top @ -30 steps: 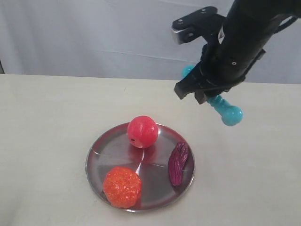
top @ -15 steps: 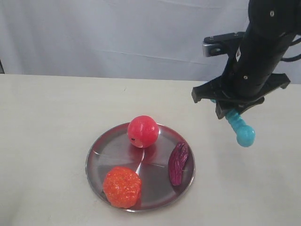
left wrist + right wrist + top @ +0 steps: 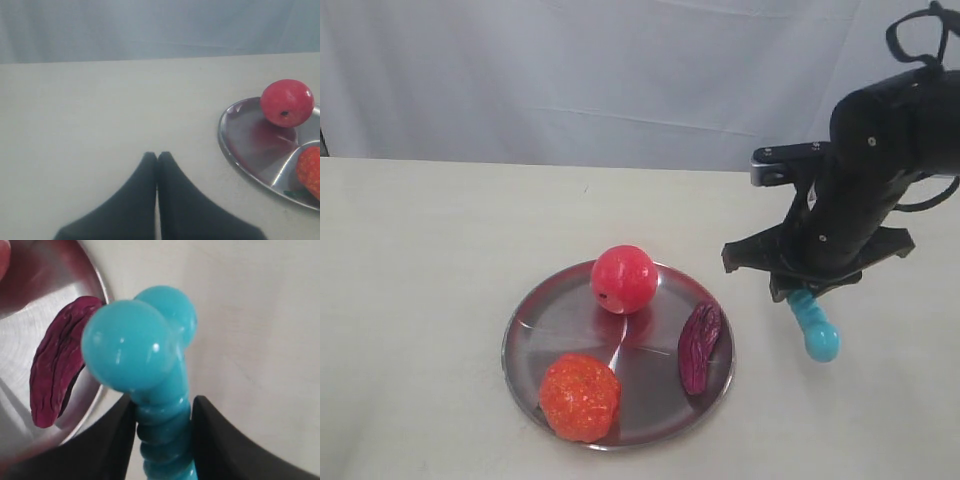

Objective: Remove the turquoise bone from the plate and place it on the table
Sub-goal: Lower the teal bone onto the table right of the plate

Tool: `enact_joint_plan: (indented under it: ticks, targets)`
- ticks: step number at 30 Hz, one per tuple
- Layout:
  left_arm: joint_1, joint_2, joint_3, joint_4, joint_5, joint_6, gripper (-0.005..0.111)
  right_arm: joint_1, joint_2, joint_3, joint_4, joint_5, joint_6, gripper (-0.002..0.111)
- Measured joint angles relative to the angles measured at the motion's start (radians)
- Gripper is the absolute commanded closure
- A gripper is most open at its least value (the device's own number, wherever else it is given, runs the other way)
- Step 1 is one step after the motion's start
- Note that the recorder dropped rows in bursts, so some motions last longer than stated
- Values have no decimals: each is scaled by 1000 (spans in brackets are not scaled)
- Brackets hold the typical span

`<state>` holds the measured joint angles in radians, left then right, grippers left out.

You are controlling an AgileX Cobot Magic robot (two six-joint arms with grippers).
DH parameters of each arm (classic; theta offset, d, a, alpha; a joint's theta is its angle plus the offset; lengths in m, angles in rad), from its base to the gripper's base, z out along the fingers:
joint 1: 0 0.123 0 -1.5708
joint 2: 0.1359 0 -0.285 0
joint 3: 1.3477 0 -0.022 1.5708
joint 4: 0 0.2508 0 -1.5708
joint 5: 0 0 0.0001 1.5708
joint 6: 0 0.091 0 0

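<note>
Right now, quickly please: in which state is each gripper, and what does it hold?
The left gripper: closed, holding nothing.
The right gripper: closed on the small turquoise rubber bone.

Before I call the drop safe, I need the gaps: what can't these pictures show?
Upper end of the turquoise bone: hidden behind the right tool, exterior view.
Whether its lower knob touches the table: no view settles it.
Left tool: outside the exterior view; base cut off in the left wrist view.
</note>
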<state>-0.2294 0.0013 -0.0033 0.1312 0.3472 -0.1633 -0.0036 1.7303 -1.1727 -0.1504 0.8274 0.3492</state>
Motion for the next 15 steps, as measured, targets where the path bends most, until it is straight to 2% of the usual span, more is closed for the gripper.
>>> enact_joint_plan:
  ticks: [15]
  targets:
    - [0, 0, 0, 0, 0, 0, 107, 0, 146, 0, -50, -52, 81, 109]
